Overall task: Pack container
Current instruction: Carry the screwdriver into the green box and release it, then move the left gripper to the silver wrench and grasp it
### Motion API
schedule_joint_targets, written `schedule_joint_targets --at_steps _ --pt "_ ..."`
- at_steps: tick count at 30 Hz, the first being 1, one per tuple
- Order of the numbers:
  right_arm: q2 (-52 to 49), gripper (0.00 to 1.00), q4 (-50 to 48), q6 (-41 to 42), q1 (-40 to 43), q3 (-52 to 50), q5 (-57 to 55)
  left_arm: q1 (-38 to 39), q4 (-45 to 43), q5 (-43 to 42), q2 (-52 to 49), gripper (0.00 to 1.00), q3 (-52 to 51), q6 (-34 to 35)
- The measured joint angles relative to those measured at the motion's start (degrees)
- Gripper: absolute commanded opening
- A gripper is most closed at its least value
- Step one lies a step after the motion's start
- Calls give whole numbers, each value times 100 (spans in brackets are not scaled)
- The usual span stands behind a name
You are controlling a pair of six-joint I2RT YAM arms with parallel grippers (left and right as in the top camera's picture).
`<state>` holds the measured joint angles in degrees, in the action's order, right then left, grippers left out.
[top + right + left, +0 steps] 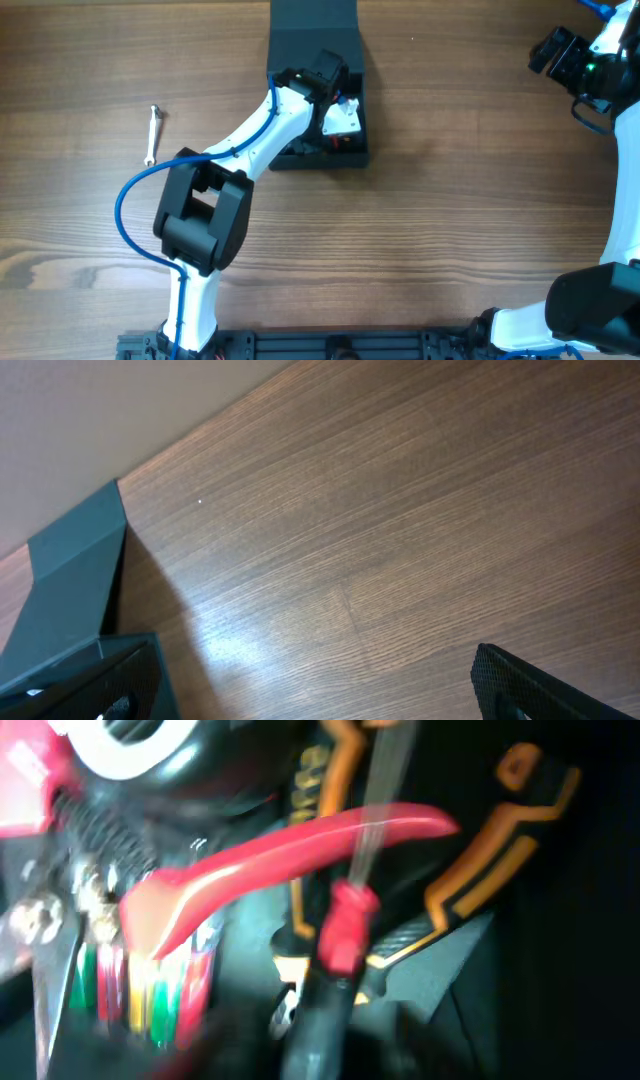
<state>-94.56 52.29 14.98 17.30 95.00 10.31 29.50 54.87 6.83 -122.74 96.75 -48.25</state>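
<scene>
From above, the container (310, 50) sat at the middle of the far edge of the wooden bench (450, 250). Its flap lid (312, 15) stood open on the far side. The left arm (260, 135) reached from the near edge up and over the box, and the left gripper (338, 105) was down inside it, among some white and red things. I could not tell from there how wide its jaws were or if they held anything. A small silver wrench (152, 133) lay alone on the wood toward the left edge, well apart from the box. The right gripper (552, 50) hung up by the far right corner, far from the box, and it was too small from there to see if it was open. The left wrist view was very close and blurry. It showed the dark inside of the container with a long red handle (300, 855), tools with orange and black handles (500, 830), and a row of red, yellow and green sticks (150, 990). The fingers could not be made out there. The right wrist view showed bare wood (400, 540), the teal-grey lid and a corner of the container (70, 580) at the left, and two dark fingers wide apart at the bottom left and bottom right, so the gripper was open.
</scene>
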Motion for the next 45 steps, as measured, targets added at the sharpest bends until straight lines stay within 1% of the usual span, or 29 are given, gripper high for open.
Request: schedule_joint_targets --at_steps 2,5,7,9,10,11,12,14,15,18,19,21,23,26,31,34,41,45 --pt "0 100 0 0 0 0 2 -42 2 42 136 68 4 343" --pt "0 100 0 0 0 0 0 -87 87 70 603 66 146 1119" --pt "0 100 -2 0 0 0 0 -116 164 68 1099 69 302 1554" --pt "0 100 0 0 0 0 0 -168 232 66 1646 69 356 1928" --pt "0 100 0 0 0 0 0 -223 284 66 1969 71 387 2138" --pt "0 100 -2 0 0 0 0 -352 433 66 2409 71 450 2505" --pt "0 100 2 0 0 0 2 -498 560 59 2653 71 490 2726" --pt "0 100 -2 0 0 0 0 -1029 955 42 3038 73 531 3244" --pt "0 100 -2 0 0 0 2 -1718 1294 57 3154 74 549 3591" --pt "0 100 0 0 0 0 0 -2643 1534 -37 2973 74 531 3842" --pt "0 100 0 0 0 0 0 -3008 1552 -94 2813 72 509 3956" --pt "0 100 0 0 0 0 0 -3582 1563 -212 2380 72 474 4065" --pt "0 100 0 0 0 0 2 -3926 1561 -332 1856 72 466 4133" --pt "0 100 -2 0 0 0 0 -4170 1497 -402 1106 73 466 4175" --pt "0 100 0 0 0 0 0 -4280 1303 -483 149 76 437 4164" --pt "0 100 0 0 0 0 0 -4280 1038 -509 -127 75 433 4138" --pt "0 100 -2 0 0 0 0 -4280 629 -623 -356 75 433 3803" --pt "0 100 0 0 0 0 0 -4280 330 -634 -577 68 433 3657"
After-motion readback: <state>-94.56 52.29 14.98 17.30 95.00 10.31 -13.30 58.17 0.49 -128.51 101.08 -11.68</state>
